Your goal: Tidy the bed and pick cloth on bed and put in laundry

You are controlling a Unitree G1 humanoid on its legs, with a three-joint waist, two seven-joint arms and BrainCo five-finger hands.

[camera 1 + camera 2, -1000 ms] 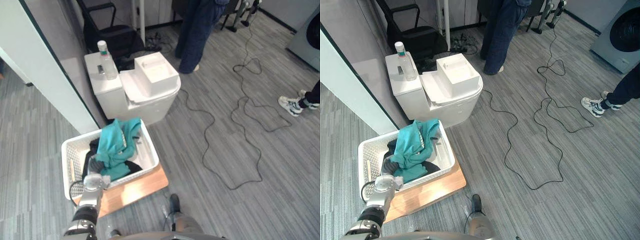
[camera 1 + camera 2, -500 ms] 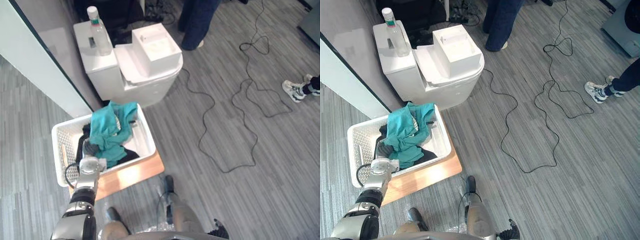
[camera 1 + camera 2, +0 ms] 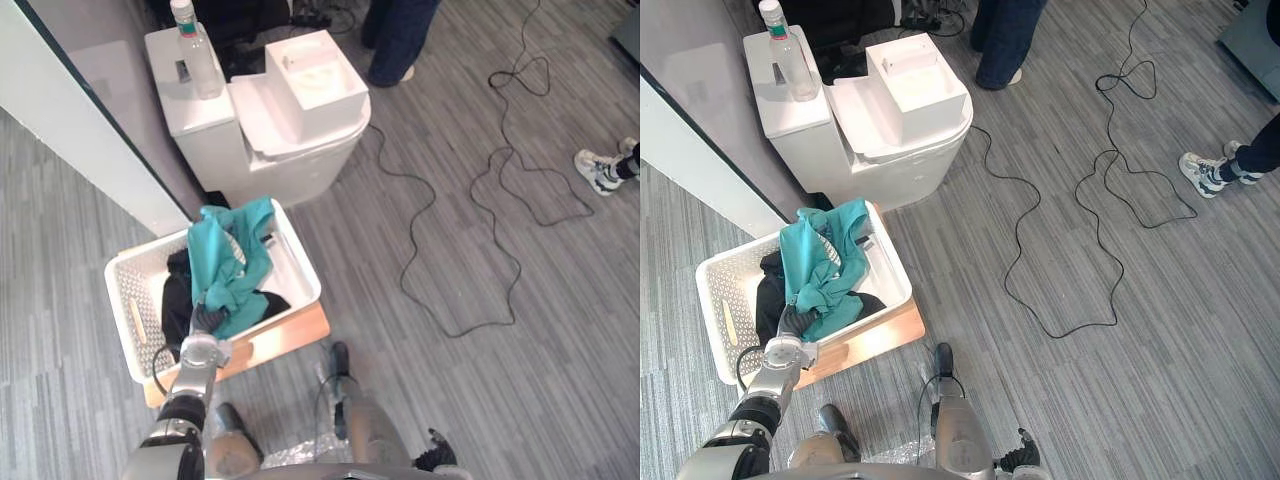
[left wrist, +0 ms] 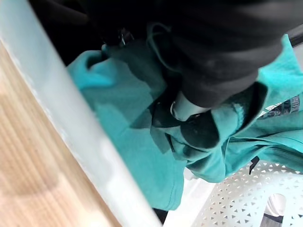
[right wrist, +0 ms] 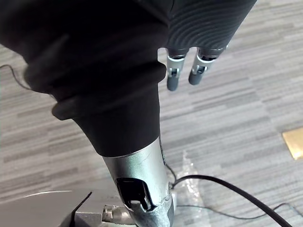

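Note:
A white laundry basket [image 3: 128, 300] sits on a wooden board, with its near rim [image 4: 71, 123] close up in the left wrist view. A teal cloth [image 3: 228, 262] lies in it over dark clothes [image 3: 176, 298] and drapes onto the far rim. My left hand [image 3: 204, 322] reaches over the near rim into the basket. One of its fingers [image 4: 187, 105] curls into the bunched teal cloth [image 4: 128, 109], and the other fingers are buried in the folds. My right hand [image 5: 189, 28] hangs over the bare floor with its fingers [image 5: 173, 79] straight and nothing in them.
The basket rests on a wooden board [image 3: 290, 338]. Behind it is a white toilet [image 3: 290, 135] with a box [image 3: 315, 70] on its lid and a bottle [image 3: 196, 62] on the tank. A white partition [image 3: 70, 130] stands left. A cable [image 3: 450, 250], a person's legs [image 3: 400, 35] and a shoe [image 3: 600, 170] are to the right.
The whole view has shifted, so the camera moved. My left hand has stayed at the basket's near rim in the teal cloth, which now lies more drawn out toward that rim.

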